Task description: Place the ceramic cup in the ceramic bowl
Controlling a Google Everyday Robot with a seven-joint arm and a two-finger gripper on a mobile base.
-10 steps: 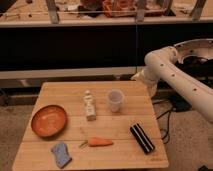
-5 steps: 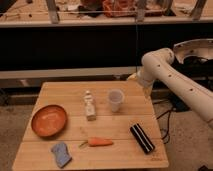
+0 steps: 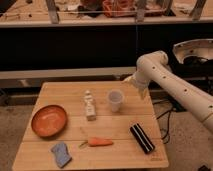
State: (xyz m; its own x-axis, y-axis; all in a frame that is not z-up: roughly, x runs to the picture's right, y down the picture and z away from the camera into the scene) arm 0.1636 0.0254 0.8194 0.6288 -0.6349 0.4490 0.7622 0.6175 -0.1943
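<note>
The ceramic cup [image 3: 115, 100], small, white and handleless, stands upright on the back right part of the wooden table [image 3: 120, 155]. The ceramic bowl [image 3: 49, 120], wide, shallow and orange-brown, sits near the table's left edge with nothing in it. My gripper [image 3: 131, 80] hangs at the end of the white arm [image 3: 170, 82], over the table's back right edge, just behind and to the right of the cup and apart from it. It is open and holds nothing.
A small white narrow-necked bottle [image 3: 89, 105] stands left of the cup. An orange carrot [image 3: 98, 142], a black oblong object [image 3: 142, 138] and a blue sponge [image 3: 61, 154] lie along the front. A dark shelf unit runs behind the table.
The arm has shifted a little to the left, toward the table's back right edge. The cup, the bowl and the other things have not moved.
</note>
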